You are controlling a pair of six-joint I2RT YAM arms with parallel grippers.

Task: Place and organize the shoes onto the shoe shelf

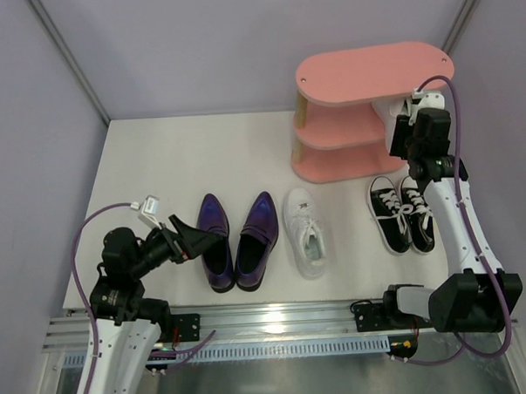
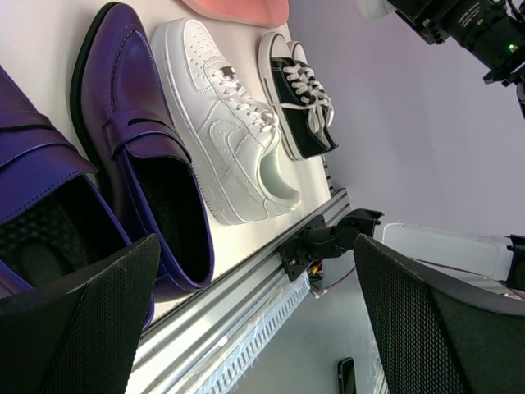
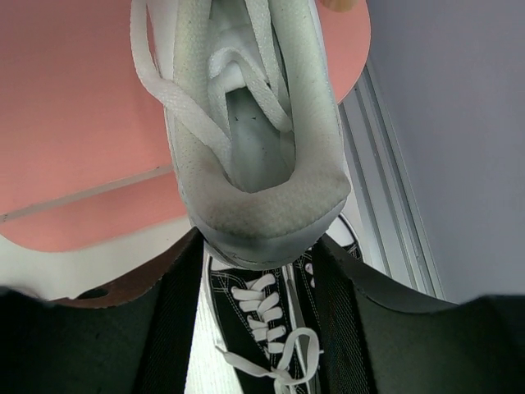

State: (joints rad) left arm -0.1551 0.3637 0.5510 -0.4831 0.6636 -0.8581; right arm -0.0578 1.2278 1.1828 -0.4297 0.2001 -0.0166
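Right fingers (image 3: 168, 328) are clamped on the heel of the held white sneaker (image 3: 254, 148), one finger on each side of the collar. Right gripper (image 1: 410, 121) sits at the right end of the pink shelf (image 1: 371, 74), just under its top board. The sneaker's toe points into the shelf, over a lower board. Can't tell whether the sole rests on that board or hangs just above it.

Left fingers (image 2: 90, 320) are spread wide, gripping nothing. Left gripper (image 1: 199, 237) is well above the table (image 1: 148, 167), just beside the heel end of the purple loafers (image 1: 239, 237). It isn't touching them.

On the table, front row, left to right:
- purple loafers side by side, toes toward the far edge
- second white sneaker (image 1: 306, 232) on its own, near the right loafer, toe also toward the far edge
- black sneakers (image 1: 402, 213) as a pair, touching each other, in front of the shelf's right half; the right wrist view shows them below the held heel

All of these stand upright on their soles. The shelf's lower tiers are partly visible from above.
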